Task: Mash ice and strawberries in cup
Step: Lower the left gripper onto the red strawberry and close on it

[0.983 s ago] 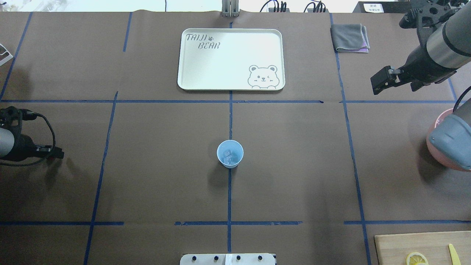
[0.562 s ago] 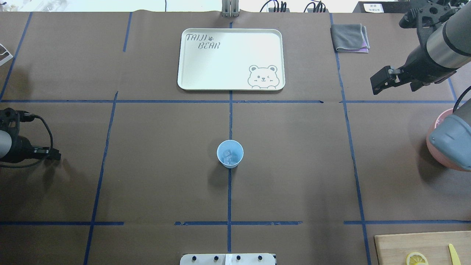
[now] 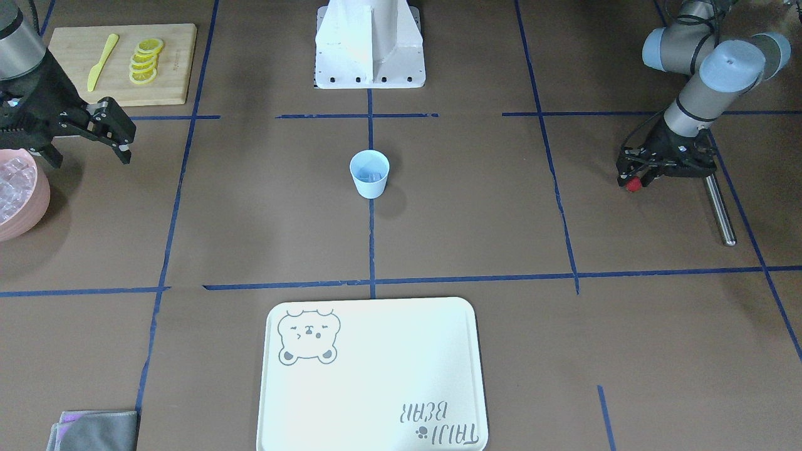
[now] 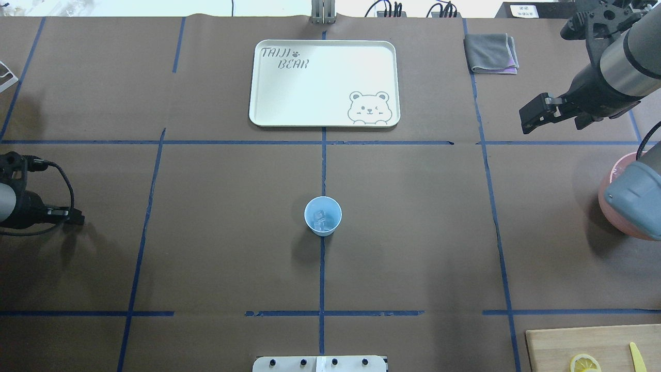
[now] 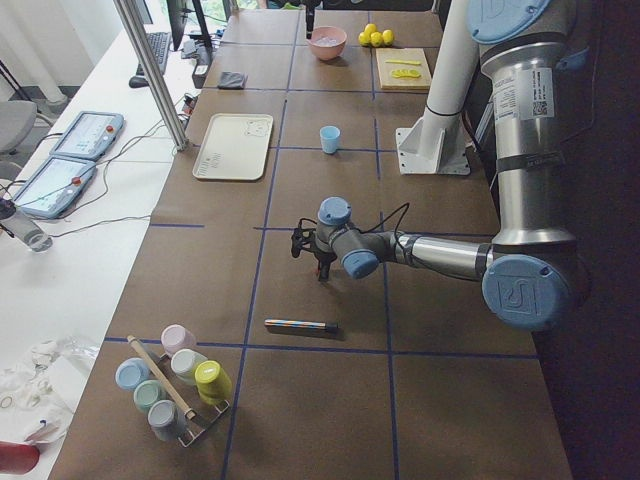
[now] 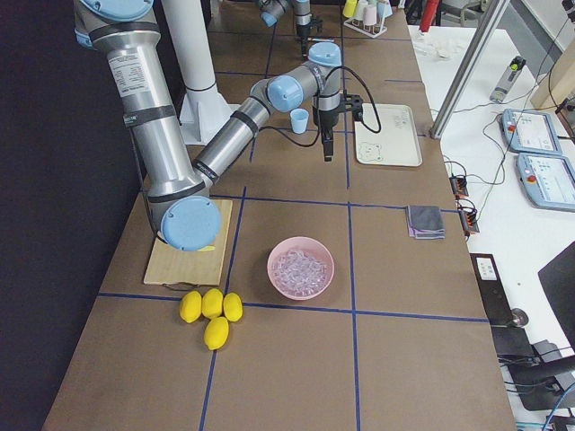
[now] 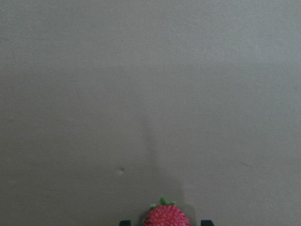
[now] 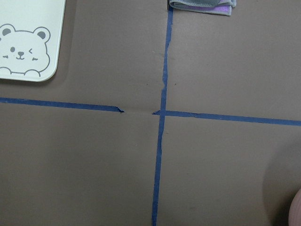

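The light-blue cup [image 4: 323, 216] stands upright at the table's centre, also in the front view [image 3: 369, 175]. A few clear ice cubes [image 4: 321, 220] lie in it. My left gripper [image 3: 633, 182] is low over the table at the robot's far left, part open around the small red strawberry [image 3: 634, 184]. The strawberry shows between the fingertips at the bottom of the left wrist view [image 7: 166, 217]. My right gripper [image 3: 119, 139] hangs open and empty at the far right, beside the pink bowl [image 3: 28, 216] of more ice [image 3: 12, 181].
A cream bear tray [image 4: 324, 82] lies beyond the cup. A metal rod [image 3: 718, 210] lies beside the left gripper. A cutting board [image 3: 169, 62] holds lemon slices and a yellow knife. A folded grey cloth [image 4: 490, 51] lies at the back right. A rack of bottles [image 5: 175, 385] stands at the left end.
My left gripper has closed a little around the strawberry. The right arm has barely moved. The cup has not moved.
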